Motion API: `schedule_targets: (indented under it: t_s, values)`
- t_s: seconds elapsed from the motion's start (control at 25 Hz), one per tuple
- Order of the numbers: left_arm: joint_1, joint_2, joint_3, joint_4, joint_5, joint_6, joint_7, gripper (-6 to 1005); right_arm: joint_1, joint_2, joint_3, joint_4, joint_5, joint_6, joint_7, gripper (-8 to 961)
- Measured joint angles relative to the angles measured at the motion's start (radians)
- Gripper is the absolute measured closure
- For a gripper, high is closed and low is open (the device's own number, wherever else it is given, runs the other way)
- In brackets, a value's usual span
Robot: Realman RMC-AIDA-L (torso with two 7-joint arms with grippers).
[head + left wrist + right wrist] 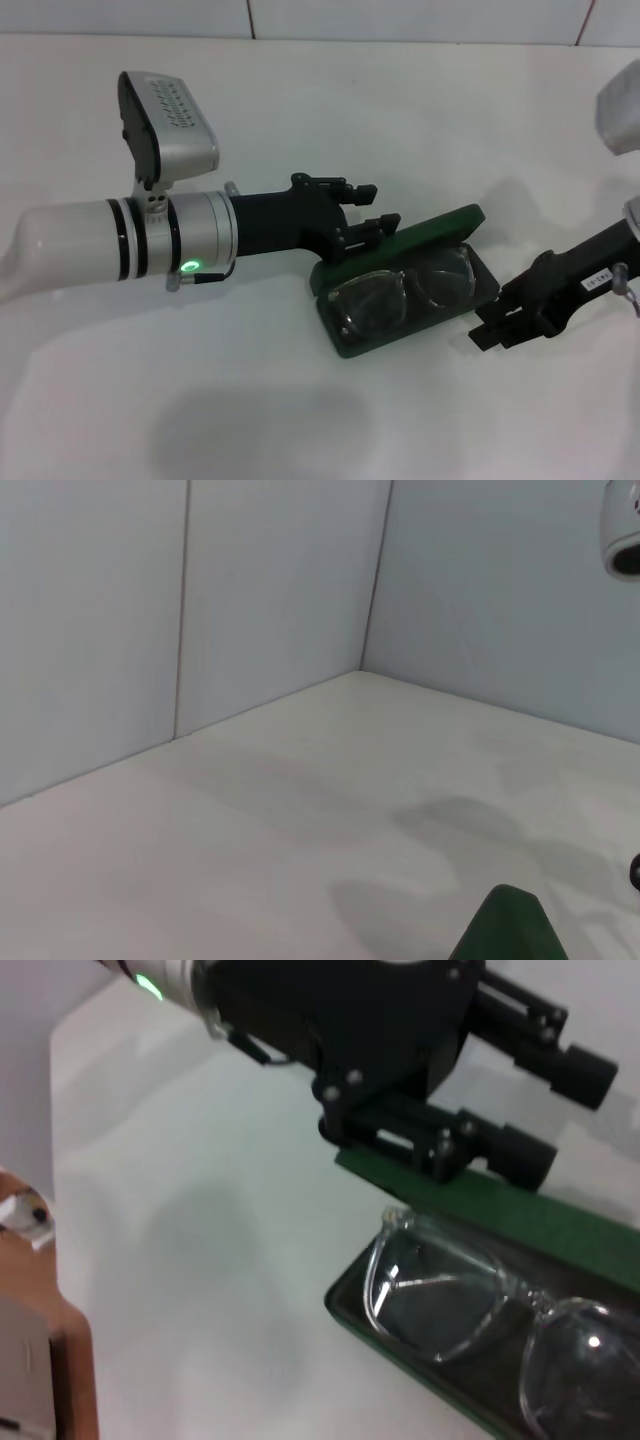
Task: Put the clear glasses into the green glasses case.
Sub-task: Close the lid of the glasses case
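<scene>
While the case lies open on the white worktop, the glasses rest inside its dark tray, lenses up, filling it from end to end. Its lid stands raised along the far long side of the tray. At the lid's left end sits the left gripper, its two black fingers apart, the lower one touching or just above the lid's edge, the upper one clear of it and holding nothing. Off the case's right end is the right gripper, low over the worktop and just beside the tray without clearly touching it; I cannot tell how its fingers stand. From the left wrist, only a green corner of the case shows against the worktop.
</scene>
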Motion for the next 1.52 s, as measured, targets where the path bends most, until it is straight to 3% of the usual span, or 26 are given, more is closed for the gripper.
schedule_targets:
  t_s: [0.32, 0.88, 1.2, 1.52]
  values:
    - [-0.001, -0.001, 0.000, 0.001, 0.000, -0.010, 0.001, 472, 0.037, 0.017, -0.056, 0.008, -0.007, 0.056, 0.023, 569]
    - [-0.004, -0.003, 0.003, 0.008, 0.002, -0.017, 0.004, 472, 0.052, 0.019, -0.115, 0.009, -0.006, 0.129, 0.055, 570]
    - [-0.013, -0.003, 0.097, 0.008, 0.008, -0.022, 0.007, 472, 0.053, 0.018, -0.120, 0.009, -0.005, 0.141, 0.055, 570]
    - [-0.009, -0.004, 0.106, 0.004, 0.007, -0.021, 0.007, 471, 0.052, 0.020, -0.129, 0.009, 0.010, 0.139, 0.055, 570]
